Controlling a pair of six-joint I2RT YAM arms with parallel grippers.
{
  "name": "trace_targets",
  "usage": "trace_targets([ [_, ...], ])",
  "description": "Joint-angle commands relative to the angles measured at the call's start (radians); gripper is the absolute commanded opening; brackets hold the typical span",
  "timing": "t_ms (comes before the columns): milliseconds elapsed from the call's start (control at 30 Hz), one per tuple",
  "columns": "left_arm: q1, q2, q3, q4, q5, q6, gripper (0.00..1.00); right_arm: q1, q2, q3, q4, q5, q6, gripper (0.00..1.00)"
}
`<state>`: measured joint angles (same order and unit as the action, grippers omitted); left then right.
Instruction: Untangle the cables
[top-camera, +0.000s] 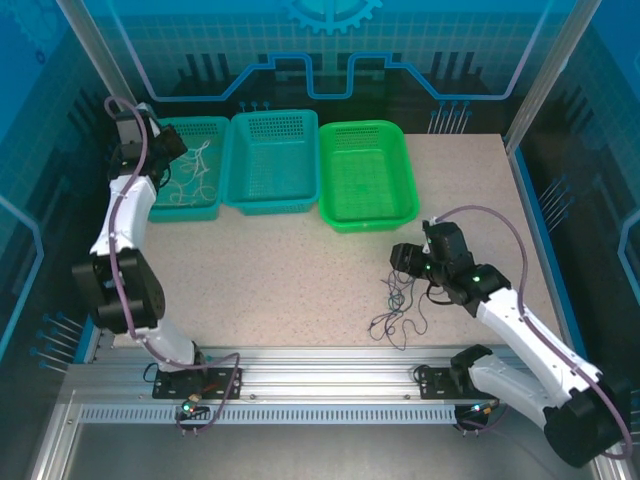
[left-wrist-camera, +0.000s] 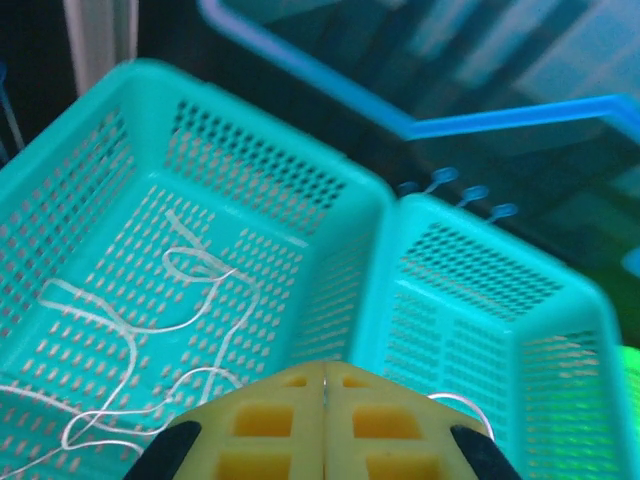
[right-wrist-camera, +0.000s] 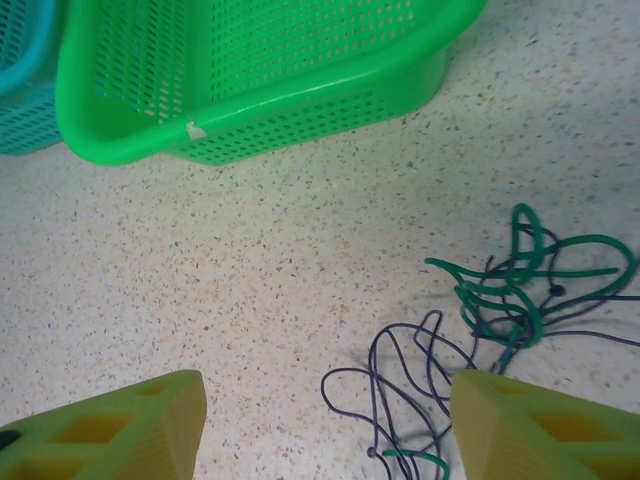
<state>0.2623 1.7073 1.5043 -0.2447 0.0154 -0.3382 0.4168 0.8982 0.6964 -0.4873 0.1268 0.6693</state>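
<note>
Several cables (right-wrist-camera: 503, 300), surely limp and featherlight, snarl beneath the wide-open, empty right hand (right-wrist-camera: 325, 405), best pinched at a loose green loop, left hand (left-wrist-camera: 323, 395) closed.

White cables (top-camera: 192, 172) in leftmost basket (top-camera: 205, 123); dark cables (top-camera: 400, 308) on table (top-camera: 280, 270).

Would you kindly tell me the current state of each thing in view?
Left gripper: shut.
Right gripper: open.
White cables: loose, in the teal basket.
Green and dark cables: tangled, on the table.
Green basket: empty.
</note>
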Motion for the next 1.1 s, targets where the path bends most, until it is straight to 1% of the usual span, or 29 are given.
trace_targets([
  [0,0.017,0.001,0.038,-0.005,-0.005,0.004,0.4,-0.045,-0.048,0.029,-0.115,0.033,0.023,0.68],
  [67,0.018,-0.038,0.012,0.02,0.013,-0.004,0.47,-0.082,-0.059,0.029,-0.144,0.025,0.029,0.69],
  [133,0.017,-0.096,-0.029,0.057,0.05,-0.034,0.52,-0.112,-0.054,0.02,-0.151,0.01,0.029,0.7],
  [233,0.002,-0.197,-0.09,0.087,0.143,-0.092,0.54,-0.168,-0.023,0.005,-0.145,-0.028,0.032,0.7],
  [300,-0.041,-0.264,-0.132,0.093,0.187,-0.102,0.53,-0.201,0.014,0.003,-0.129,-0.07,0.029,0.7],
  [367,-0.111,-0.327,-0.173,0.09,0.219,-0.098,0.51,-0.223,0.066,0.004,-0.103,-0.105,0.023,0.7],
  [433,-0.205,-0.386,-0.215,0.097,0.269,-0.081,0.51,-0.236,0.133,0.016,-0.08,-0.13,0.013,0.7],
  [500,-0.308,-0.435,-0.261,0.101,0.283,-0.06,0.5,-0.244,0.208,0.034,-0.062,-0.146,0.004,0.7],
  [633,-0.524,-0.528,-0.388,0.162,0.277,0.0,0.49,-0.249,0.384,0.073,-0.01,-0.211,0.001,0.7],
  [700,-0.606,-0.561,-0.445,0.186,0.268,0.039,0.49,-0.249,0.464,0.081,0.018,-0.221,0.012,0.7],
  [767,-0.676,-0.582,-0.489,0.196,0.259,0.091,0.5,-0.248,0.53,0.084,0.047,-0.205,0.022,0.67],
  [800,-0.701,-0.59,-0.506,0.192,0.26,0.124,0.5,-0.248,0.562,0.085,0.062,-0.196,0.021,0.61],
  [867,-0.726,-0.599,-0.521,0.17,0.25,0.164,0.51,-0.248,0.603,0.09,0.084,-0.18,0.006,0.45],
  [967,-0.73,-0.599,-0.515,0.141,0.258,0.192,0.53,-0.249,0.61,0.098,0.09,-0.161,-0.024,0.12],
  [1000,-0.731,-0.597,-0.511,0.134,0.265,0.199,0.54,-0.25,0.592,0.097,0.09,-0.159,-0.039,0.04],
  [1033,-0.732,-0.595,-0.504,0.124,0.278,0.207,0.55,-0.25,0.562,0.097,0.087,-0.154,-0.054,0.0],
  [1067,-0.731,-0.591,-0.5,0.124,0.297,0.215,0.55,-0.249,0.532,0.097,0.082,-0.149,-0.067,0.0],
])
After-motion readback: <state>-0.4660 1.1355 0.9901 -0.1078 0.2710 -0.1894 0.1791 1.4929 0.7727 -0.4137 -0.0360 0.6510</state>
